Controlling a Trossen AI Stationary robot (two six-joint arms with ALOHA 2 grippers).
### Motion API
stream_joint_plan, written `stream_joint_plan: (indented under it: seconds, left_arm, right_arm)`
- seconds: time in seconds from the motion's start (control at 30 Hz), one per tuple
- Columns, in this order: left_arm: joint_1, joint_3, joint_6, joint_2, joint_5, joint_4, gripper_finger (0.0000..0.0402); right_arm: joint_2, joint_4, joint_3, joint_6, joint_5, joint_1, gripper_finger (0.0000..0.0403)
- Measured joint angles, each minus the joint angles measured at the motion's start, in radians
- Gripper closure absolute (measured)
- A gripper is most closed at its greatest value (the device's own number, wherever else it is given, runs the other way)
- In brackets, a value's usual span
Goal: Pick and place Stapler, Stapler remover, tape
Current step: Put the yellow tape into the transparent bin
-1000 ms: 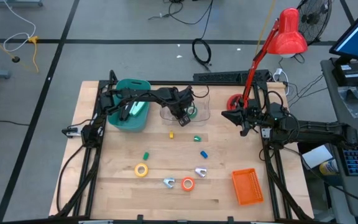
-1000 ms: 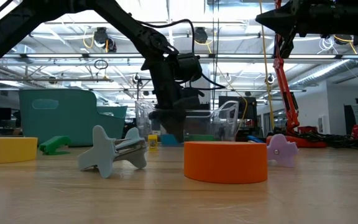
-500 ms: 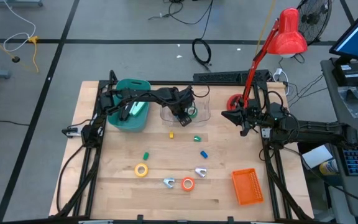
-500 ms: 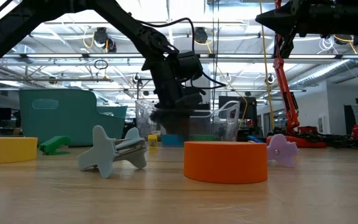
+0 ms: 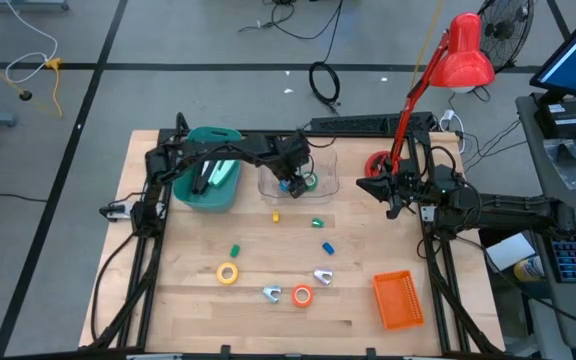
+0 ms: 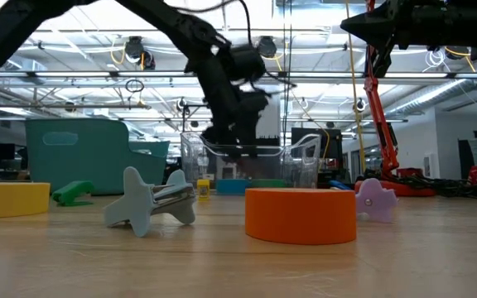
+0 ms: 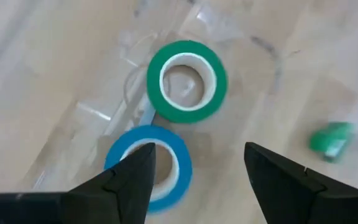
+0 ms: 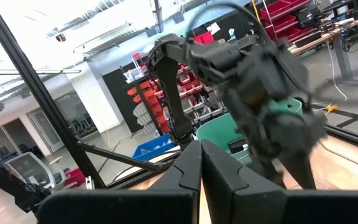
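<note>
Low across the counter: tape rolls and staple removers in front, an arm over the clear bin behind.

An orange tape roll (image 6: pixel 301 215) sits nearest on the wooden counter (image 6: pixel 238 265). At its 9 o'clock lies a grey staple remover (image 6: pixel 150 201), and a yellow tape roll (image 6: pixel 11 199) shows at the picture's edge. At its 3 o'clock stands a lilac staple remover (image 6: pixel 376 199). Behind are a teal bin (image 6: pixel 89 157), a green piece (image 6: pixel 74 193) and a clear container (image 6: pixel 255 161), with the left gripper (image 6: pixel 240 141) hanging above it. The right arm (image 6: pixel 421 21) stays high at 1 o'clock.

Open gap between left gripper (image 7: pixel 197 171) fingers, above clear plastic container (image 5: pixel 320 183); blue tape ring (image 7: pixel 149 168) and green tape ring (image 7: pixel 186 81) lying touching inside, covering part of floor.
</note>
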Motion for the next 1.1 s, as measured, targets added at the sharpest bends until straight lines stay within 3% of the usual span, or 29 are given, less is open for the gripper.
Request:
stream_joint_plan:
  seconds: [0.27, 0.53, 0.63, 0.9, 1.1]
  left_arm:
    - [-0.075, 0.001, -0.085, -0.231, 0.000, -0.122, 0.0151]
    - [-0.300, 0.002, -0.197, -0.395, -0.072, -0.165, 0.0151]
    - [-0.396, 0.002, -0.315, -0.413, -0.110, -0.236, 0.0151]
    - [-0.629, -0.026, -0.798, -0.405, -0.175, -0.519, 0.0151]
    - [-0.751, -0.160, -0.985, -0.404, -0.165, -0.488, 0.0151]
  right_arm:
    - [0.000, 0.000, 0.000, -0.001, -0.005, 0.000, 0.0399]
    - [0.000, -0.003, 0.000, -0.001, -0.008, 0.000, 0.0399]
    - [0.000, -0.003, 0.000, 0.000, -0.008, 0.000, 0.0399]
    - [0.000, -0.009, 0.000, 0.004, -0.062, 0.000, 0.0399]
    - [0.000, -0.007, 0.000, 0.005, -0.064, 0.000, 0.0399]
